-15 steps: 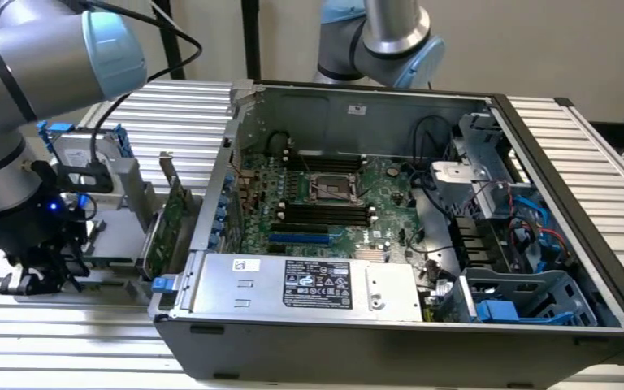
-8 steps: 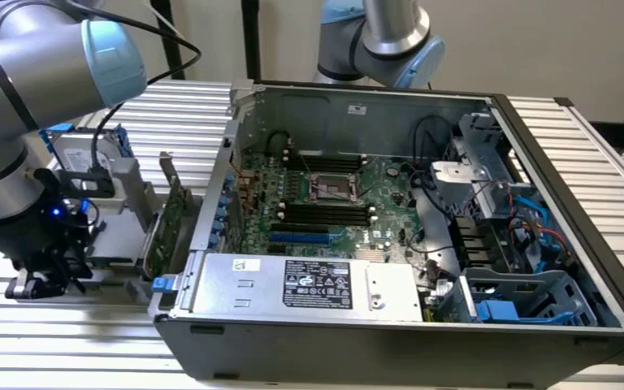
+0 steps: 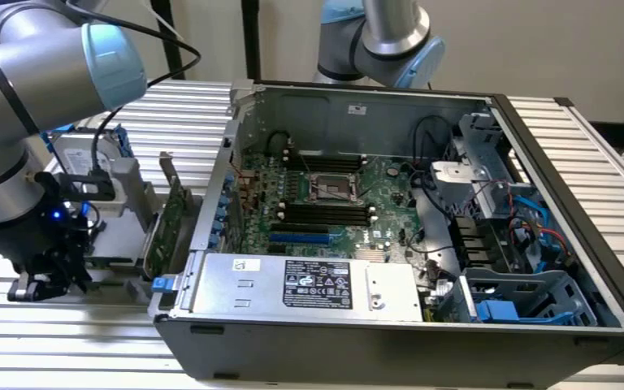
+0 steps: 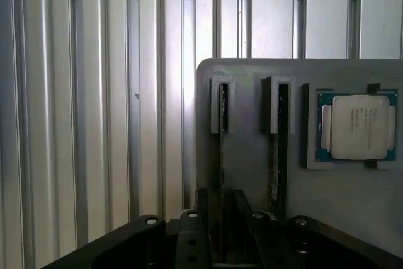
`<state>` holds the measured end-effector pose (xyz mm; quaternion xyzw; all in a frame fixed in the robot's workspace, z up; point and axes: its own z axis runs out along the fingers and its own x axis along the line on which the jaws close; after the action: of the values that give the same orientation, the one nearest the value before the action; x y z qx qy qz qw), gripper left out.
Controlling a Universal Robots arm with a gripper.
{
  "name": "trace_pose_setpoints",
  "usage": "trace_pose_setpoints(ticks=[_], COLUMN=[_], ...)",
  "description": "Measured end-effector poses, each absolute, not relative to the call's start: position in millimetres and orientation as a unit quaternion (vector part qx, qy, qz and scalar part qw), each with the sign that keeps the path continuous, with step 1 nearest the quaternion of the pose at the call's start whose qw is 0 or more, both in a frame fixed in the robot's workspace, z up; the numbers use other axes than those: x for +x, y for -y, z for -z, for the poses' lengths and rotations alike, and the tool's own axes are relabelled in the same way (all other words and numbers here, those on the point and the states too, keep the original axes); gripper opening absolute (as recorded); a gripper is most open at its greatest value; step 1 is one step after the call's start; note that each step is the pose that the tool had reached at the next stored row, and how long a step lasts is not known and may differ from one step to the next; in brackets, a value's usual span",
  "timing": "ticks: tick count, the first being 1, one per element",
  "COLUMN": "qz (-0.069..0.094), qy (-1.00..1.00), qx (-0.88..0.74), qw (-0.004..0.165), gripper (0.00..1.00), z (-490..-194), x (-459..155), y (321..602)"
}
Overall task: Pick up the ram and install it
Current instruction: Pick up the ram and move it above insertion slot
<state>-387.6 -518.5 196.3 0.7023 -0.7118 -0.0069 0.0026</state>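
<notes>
Gripper [image 3: 46, 286] hangs low over the ram [image 4: 223, 108] standing in the gray holder [image 4: 249, 155]; jaw opening cannot be told.

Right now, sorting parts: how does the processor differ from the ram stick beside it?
The processor lies flat, face up; the ram stick stands on edge. The processor is squarish, silver-topped; the ram stick is long and thin. Both sit on the gray holder.

A ribbed metal table [image 3: 41, 329] carries an open computer case [image 3: 399, 345] and, at the exterior view's left, a grey parts tray [image 3: 123, 244].
</notes>
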Motion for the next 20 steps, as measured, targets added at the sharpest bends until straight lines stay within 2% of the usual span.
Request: trace_pose_setpoints(ticks=[20], qz=[0.007], qy=[0.712], qx=[0.702], qw=[0.002], gripper=[0.00], z=[-196.2], x=[-387.5], y=[518.5])
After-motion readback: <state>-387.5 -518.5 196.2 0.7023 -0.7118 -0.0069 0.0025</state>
